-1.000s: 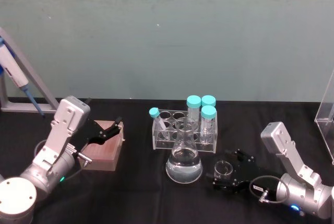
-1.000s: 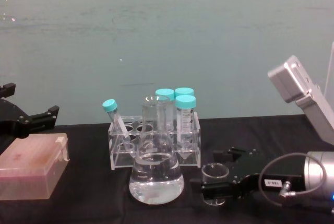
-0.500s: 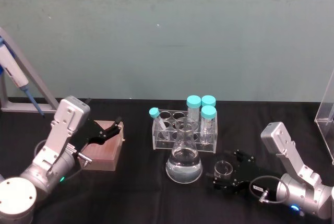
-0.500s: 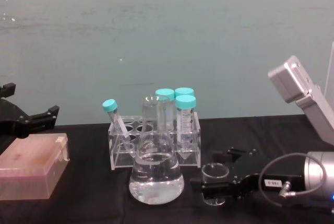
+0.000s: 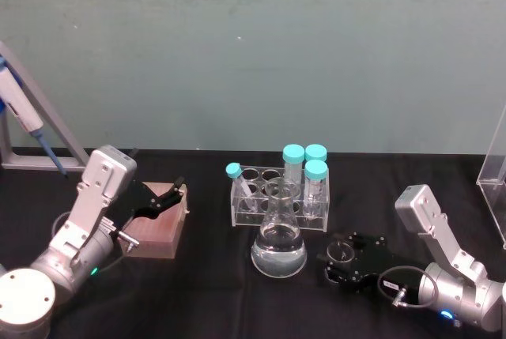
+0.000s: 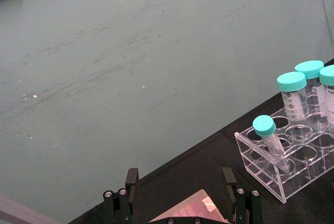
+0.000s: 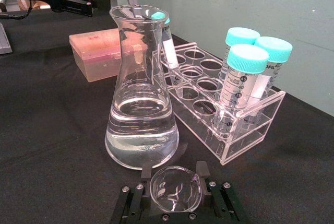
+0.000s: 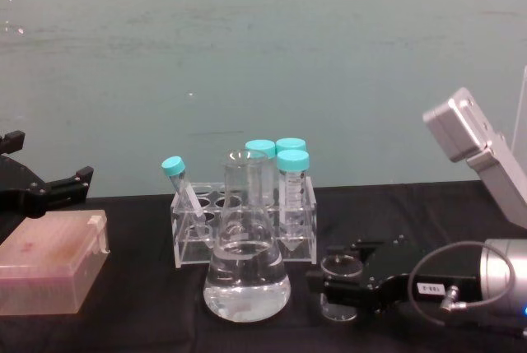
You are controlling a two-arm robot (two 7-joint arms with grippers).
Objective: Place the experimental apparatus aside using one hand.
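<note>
Upright small beaker (image 7: 175, 188), mouth up, clamped in right claw (image 5: 341, 257); left claw (image 6: 180, 181) idle.

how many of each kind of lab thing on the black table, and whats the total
capped tubes: 4
tube rack: 1
flask: 1
beaker: 1
pink box: 1
total: 8

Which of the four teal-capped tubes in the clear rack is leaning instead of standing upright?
The short tube at the rack's left end, alone there; it tilts, while the three taller tubes stand upright together at the right end.
</note>
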